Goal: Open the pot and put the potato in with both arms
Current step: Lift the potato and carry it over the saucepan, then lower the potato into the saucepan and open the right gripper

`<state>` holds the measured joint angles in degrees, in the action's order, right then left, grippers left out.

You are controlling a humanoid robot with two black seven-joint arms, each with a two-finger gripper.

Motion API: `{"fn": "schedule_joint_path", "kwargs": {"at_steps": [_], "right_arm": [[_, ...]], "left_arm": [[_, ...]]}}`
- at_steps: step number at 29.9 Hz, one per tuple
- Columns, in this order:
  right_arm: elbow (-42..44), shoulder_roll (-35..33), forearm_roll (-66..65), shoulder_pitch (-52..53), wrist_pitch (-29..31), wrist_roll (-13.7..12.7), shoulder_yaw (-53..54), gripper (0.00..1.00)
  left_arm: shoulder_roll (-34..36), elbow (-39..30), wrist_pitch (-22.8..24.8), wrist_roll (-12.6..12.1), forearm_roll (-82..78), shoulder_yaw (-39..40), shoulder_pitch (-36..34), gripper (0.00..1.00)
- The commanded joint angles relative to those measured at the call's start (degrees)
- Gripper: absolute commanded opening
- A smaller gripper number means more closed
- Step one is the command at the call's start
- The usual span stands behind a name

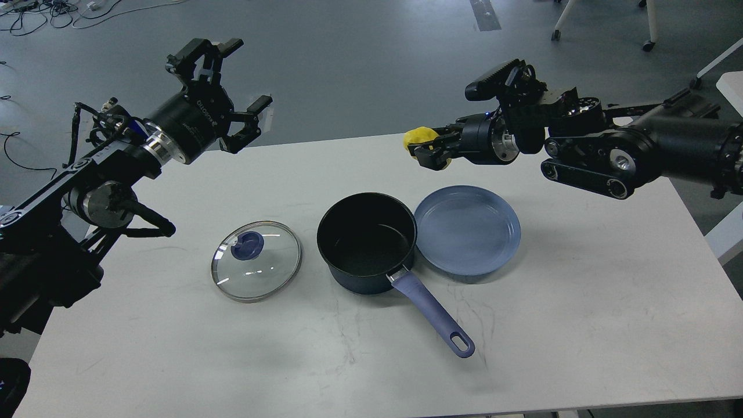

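Observation:
The dark navy pot (367, 242) stands open in the middle of the white table (580, 302), its lavender handle (432, 313) pointing to the front right. Its glass lid (256, 260) with the blue knob lies flat on the table to the pot's left. My right gripper (422, 150) is shut on the yellow potato (419, 137) and holds it in the air, above and behind the pot's right rim. My left gripper (232, 87) is open and empty, raised over the table's far left corner.
A flat light-blue plate (467, 230) lies right of the pot, touching its rim, with nothing on it. Chair and table legs on castors stand on the grey floor at the back right. Cables lie on the floor at the back left.

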<state>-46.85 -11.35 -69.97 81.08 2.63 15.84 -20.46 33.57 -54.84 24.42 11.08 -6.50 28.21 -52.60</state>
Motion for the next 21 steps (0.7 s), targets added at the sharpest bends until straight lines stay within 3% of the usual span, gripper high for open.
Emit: {"fn": "schedule_joint_path", "kwargs": {"at_steps": [1, 4, 10, 12, 13, 15, 17, 21], "right_arm": [[-1.6, 2.8, 0.2, 1.1, 0.1, 1.6, 0.0, 0.26], [-3.2, 6.1, 0.2, 1.1, 0.4, 4.0, -1.1, 0.26], [-2.0, 10.3, 0.3, 0.9, 0.6, 4.4, -5.9, 0.31], [-2.0, 10.6, 0.4, 0.3, 0.8, 4.4, -6.0, 0.43], [-1.7, 11.3, 0.4, 0.0, 0.8, 4.3, -6.0, 0.65], [-1.6, 11.4, 0.8, -0.6, 0.8, 4.0, -6.1, 0.93], [-0.5, 11.4, 1.4, -1.1, 0.8, 3.2, -5.9, 1.00], [-0.2, 11.4, 3.1, -1.1, 0.9, 2.8, -5.8, 1.00]], "left_arm": [[0.0, 0.0, 0.0, 0.0, 0.0, 0.0, 0.0, 0.98], [0.1, 0.0, 0.0, 0.0, 0.0, 0.0, 0.0, 0.98], [0.5, 0.0, 0.0, 0.0, 0.0, 0.0, 0.0, 0.98], [1.1, 0.0, 0.1, 0.0, 0.0, 0.1, 0.0, 0.98], [1.4, 0.0, 0.1, 0.1, 0.0, 0.1, 0.0, 0.98], [1.4, 0.0, 0.1, 0.1, 0.0, 0.1, 0.0, 0.98], [1.4, 0.0, 0.1, 0.0, 0.0, 0.1, 0.0, 0.98], [1.4, 0.0, 0.1, 0.0, 0.0, 0.0, 0.0, 0.98]]}}
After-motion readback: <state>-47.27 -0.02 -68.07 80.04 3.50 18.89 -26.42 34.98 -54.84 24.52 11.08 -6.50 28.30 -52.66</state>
